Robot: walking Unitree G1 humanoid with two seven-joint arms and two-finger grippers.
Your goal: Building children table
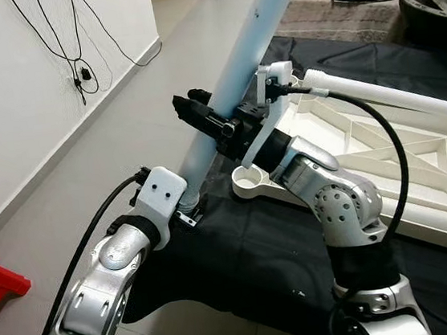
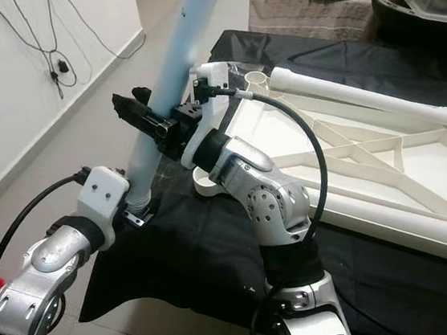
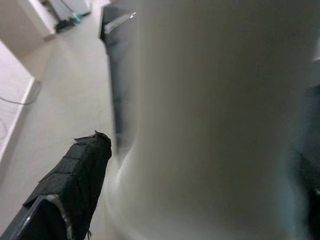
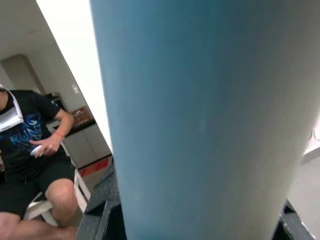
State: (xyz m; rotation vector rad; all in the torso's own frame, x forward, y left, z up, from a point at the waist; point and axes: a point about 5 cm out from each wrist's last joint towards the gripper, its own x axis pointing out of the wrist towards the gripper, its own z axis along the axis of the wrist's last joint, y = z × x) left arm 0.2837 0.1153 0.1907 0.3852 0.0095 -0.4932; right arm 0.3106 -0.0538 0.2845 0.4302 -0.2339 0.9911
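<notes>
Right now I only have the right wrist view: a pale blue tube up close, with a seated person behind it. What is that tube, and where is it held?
Observer: It is a blue table leg, tilted, with the right gripper closed on it some way above its lower end.
Operator: Is the other arm on it too?
Observer: The left gripper is at the leg's lower end, by the edge of the black cloth.
Operator: Is the leg in a socket yet?
Observer: No. The round corner socket of the upturned white tabletop stands empty beside the leg's foot.
</notes>
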